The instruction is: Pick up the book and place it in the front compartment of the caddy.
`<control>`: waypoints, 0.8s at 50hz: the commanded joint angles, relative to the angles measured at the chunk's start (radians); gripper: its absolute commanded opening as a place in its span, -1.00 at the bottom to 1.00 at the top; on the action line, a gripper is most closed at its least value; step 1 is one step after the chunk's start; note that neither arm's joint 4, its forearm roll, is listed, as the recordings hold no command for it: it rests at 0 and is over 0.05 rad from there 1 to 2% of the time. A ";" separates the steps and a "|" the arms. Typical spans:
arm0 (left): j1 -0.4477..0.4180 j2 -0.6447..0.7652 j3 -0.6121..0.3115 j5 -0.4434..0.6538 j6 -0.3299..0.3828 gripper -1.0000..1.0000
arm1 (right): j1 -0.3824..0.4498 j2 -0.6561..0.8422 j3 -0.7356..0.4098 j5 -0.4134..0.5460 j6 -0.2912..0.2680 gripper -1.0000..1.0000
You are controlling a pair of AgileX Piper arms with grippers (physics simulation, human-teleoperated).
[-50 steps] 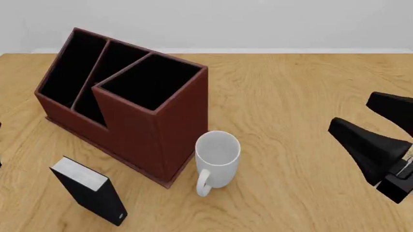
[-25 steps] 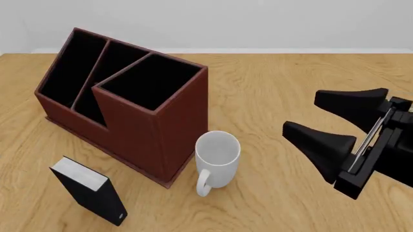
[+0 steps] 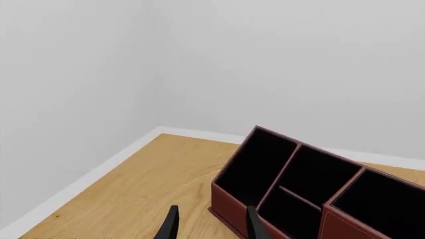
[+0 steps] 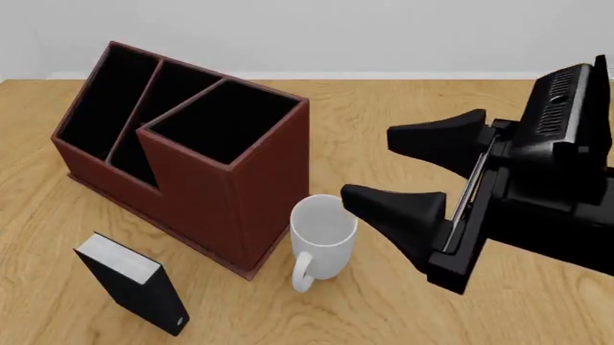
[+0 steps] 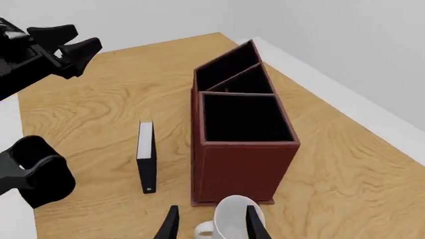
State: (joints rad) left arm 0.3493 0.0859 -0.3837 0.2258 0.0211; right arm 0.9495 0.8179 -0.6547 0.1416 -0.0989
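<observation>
The black book (image 4: 129, 284) with its white-grey page block stands upright on the table in front of the caddy's left end, and shows in the right wrist view (image 5: 146, 155). The dark red-brown caddy (image 4: 230, 190) stands at mid-left with three empty black-lined compartments; it also shows in both wrist views (image 5: 242, 149) (image 3: 229, 196). My right gripper (image 4: 369, 167) is open and empty, hovering above and right of the mug, far from the book. My left gripper (image 3: 211, 225) is open and empty, outside the front view, left of the caddy; the right wrist view shows it too (image 5: 78, 40).
A white mug (image 4: 321, 237) stands against the caddy's front right corner, between my right gripper and the book; it shows in the right wrist view (image 5: 234, 219). The wooden table (image 4: 403, 115) ends at a white wall behind. Part of the left arm (image 5: 33, 174) is in view.
My right gripper has moved left and up from the right edge to above the table beside the mug, still open. Book, caddy and mug have not moved.
</observation>
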 commanded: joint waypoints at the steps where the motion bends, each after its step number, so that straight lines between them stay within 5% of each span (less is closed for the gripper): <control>1: 0.011 0.005 -0.014 0.007 -0.010 1.00 | 0.080 0.094 -0.072 0.009 0.002 1.00; 40: 0.047 -0.047 -0.045 0.054 -0.050 1.00 | 0.177 0.450 -0.226 -0.090 0.010 1.00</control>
State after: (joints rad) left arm 0.3925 0.0614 -0.4232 0.2611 -0.0182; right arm 1.1038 1.1936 -0.8409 0.0704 -0.0886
